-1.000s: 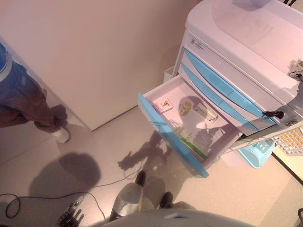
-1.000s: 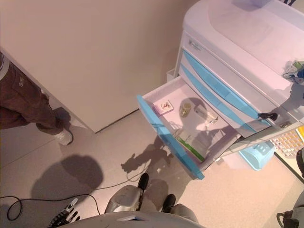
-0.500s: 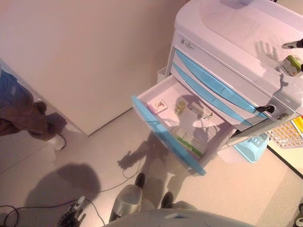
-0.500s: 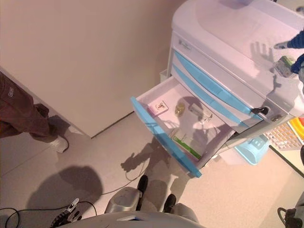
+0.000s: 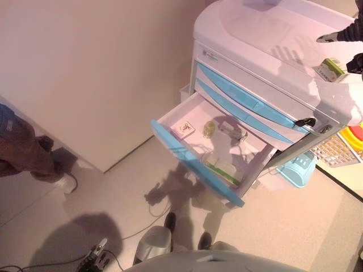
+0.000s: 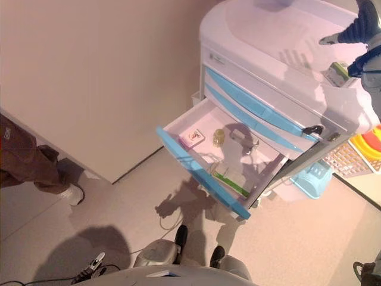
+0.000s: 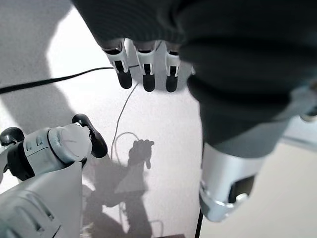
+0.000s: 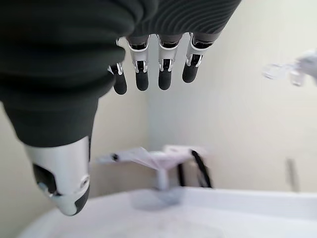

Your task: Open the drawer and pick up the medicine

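Landmark: the white cart (image 5: 266, 39) with blue-fronted drawers.
Person: legs in brown trousers and a pale shoe (image 5: 25, 156), on the floor well to the left of the cart.
Left hand (image 5: 95, 259): hangs low over the floor, far from the cart on its near-left side; its own wrist view shows the fingers (image 7: 143, 67) straight and side by side, thumb apart, nothing in them.
Drawer (image 5: 198, 164): the cart's lowest one, pulled fully out toward the floor, blue front facing away from the cart.
Drawer contents: a small pink card box (image 5: 184, 128) at the left end, a small yellowish bottle (image 5: 209, 128) beside it, a clear item (image 5: 232, 130) nearer the cart body, a green flat pack (image 5: 222, 174) against the blue front.
Medicine (image 5: 329, 69): a green-and-white box lying on the cart's top, near its right edge.
Right hand (image 6: 357, 30): raised over the cart's top, just above the box and apart from it; fingers (image 8: 151, 69) straight, close together, holding nothing.
Baskets: a light blue one (image 5: 298, 168) low at the right side of the cart and a pale one hung there, with yellow and red things in it.
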